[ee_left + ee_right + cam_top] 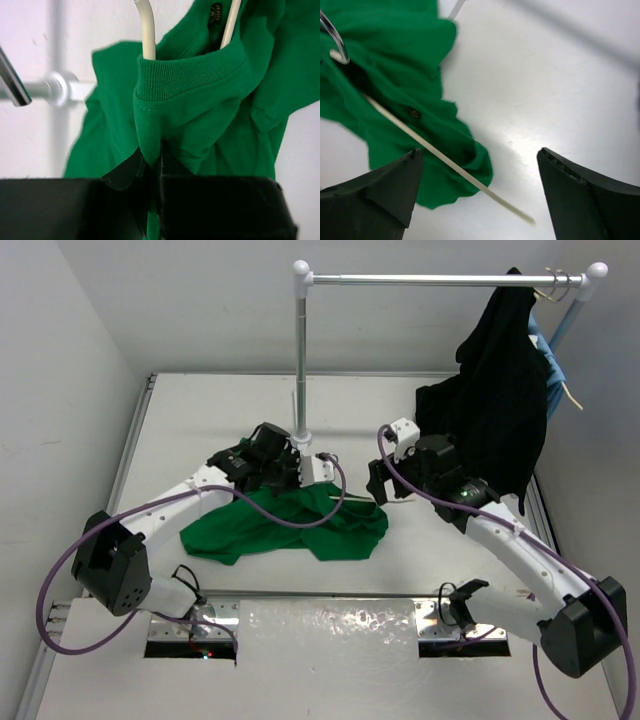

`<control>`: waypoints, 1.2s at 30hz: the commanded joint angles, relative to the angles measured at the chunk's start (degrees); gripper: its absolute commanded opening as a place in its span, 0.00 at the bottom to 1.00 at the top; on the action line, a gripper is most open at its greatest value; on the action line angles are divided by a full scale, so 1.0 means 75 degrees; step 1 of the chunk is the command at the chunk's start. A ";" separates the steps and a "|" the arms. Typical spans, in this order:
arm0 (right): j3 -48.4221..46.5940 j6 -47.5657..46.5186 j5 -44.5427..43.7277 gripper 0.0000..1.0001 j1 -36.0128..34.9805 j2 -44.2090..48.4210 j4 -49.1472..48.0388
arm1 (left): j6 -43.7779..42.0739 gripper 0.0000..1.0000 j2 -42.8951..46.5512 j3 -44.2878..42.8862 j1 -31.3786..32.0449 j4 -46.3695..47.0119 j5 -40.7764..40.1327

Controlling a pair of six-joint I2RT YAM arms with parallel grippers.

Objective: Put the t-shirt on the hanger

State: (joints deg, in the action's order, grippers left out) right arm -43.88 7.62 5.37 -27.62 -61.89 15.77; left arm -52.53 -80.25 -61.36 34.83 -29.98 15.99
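Observation:
The green t-shirt (285, 523) lies crumpled on the white table between my two arms. The cream hanger (450, 167) lies across it; in the left wrist view its two arms (148, 37) run into the ribbed collar (190, 75). Its silver hook (335, 40) shows at the top left of the right wrist view, and one end pokes out past the cloth onto the table. My left gripper (159, 155) is shut on a fold of the t-shirt just below the collar. My right gripper (479, 155) is open and empty, just above the hanger's free end, to the right of the shirt (378, 480).
A metal rack pole (300, 350) stands just behind the left gripper, with its rail (430, 280) overhead. A black garment (500, 410) and a light-blue garment (553, 370) hang at the rail's right end, close behind my right arm.

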 commanded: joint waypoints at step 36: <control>0.3261 0.5160 -0.1033 0.08 -0.0255 -0.2634 -0.6883 | 0.3489 0.00 0.0457 0.0576 -0.0003 0.2028 -0.1042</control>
State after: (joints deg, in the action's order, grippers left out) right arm -18.46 45.08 -3.33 -29.15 -79.59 -30.20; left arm -27.73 -79.11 -56.66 34.83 -18.98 7.55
